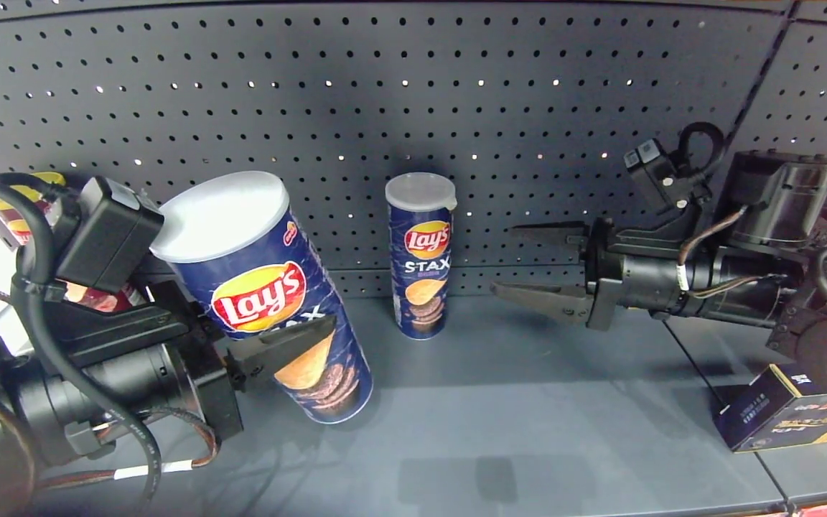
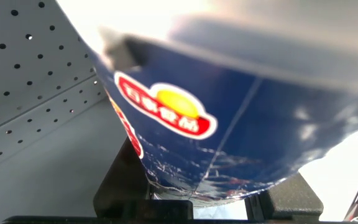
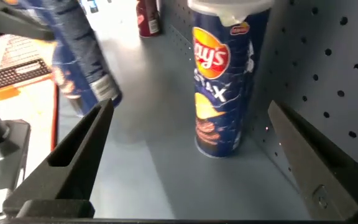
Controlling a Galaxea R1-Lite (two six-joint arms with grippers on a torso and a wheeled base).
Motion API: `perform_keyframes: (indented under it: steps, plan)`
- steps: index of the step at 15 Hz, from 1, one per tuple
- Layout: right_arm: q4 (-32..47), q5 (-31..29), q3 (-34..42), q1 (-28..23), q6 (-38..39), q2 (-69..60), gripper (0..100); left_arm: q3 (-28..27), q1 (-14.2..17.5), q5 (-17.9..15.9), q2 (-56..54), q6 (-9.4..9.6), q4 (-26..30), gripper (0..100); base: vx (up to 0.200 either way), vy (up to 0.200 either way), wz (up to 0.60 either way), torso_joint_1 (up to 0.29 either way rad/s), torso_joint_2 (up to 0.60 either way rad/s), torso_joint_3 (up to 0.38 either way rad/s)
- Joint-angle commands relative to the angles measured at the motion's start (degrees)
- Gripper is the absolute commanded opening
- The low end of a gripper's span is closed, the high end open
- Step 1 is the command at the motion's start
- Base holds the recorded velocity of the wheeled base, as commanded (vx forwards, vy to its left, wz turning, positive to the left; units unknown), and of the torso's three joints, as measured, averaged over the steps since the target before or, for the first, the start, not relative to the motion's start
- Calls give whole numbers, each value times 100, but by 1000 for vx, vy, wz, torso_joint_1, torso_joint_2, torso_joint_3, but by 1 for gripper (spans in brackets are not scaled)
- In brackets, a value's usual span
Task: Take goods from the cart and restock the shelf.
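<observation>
A dark blue chip can (image 1: 270,294) with a white lid leans tilted over the grey shelf (image 1: 528,424), held by my left gripper (image 1: 281,345) shut around its lower half. Its blue wall (image 2: 229,124) sits close in the left wrist view. A second, matching chip can (image 1: 421,258) stands upright at the back of the shelf by the pegboard, seen as the upright can (image 3: 219,81) in the right wrist view. My right gripper (image 1: 539,269) hangs open to the right of that can, a short gap away, with both fingers (image 3: 79,155) bare.
A dark pegboard wall (image 1: 413,93) backs the shelf. A dark blue box (image 1: 787,416) lies at the shelf's front right. Red and yellow cans (image 1: 22,208) stand at the far left behind my left arm. Bare shelf lies between the two cans and toward the front.
</observation>
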Motion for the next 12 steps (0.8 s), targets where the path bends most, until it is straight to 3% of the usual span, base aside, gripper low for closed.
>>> perform_keyframes:
  steps: [1,12]
  plan:
    - [0,-9,-255,0,-6,398,100,-8,-7,-10,-2,2,-1,0,0,0,0,0,0,0]
    - [-44,26,-1433,53,-15,1611,100,18,2,-10,-11,-7,-1,0,0,0,0,0,0,0]
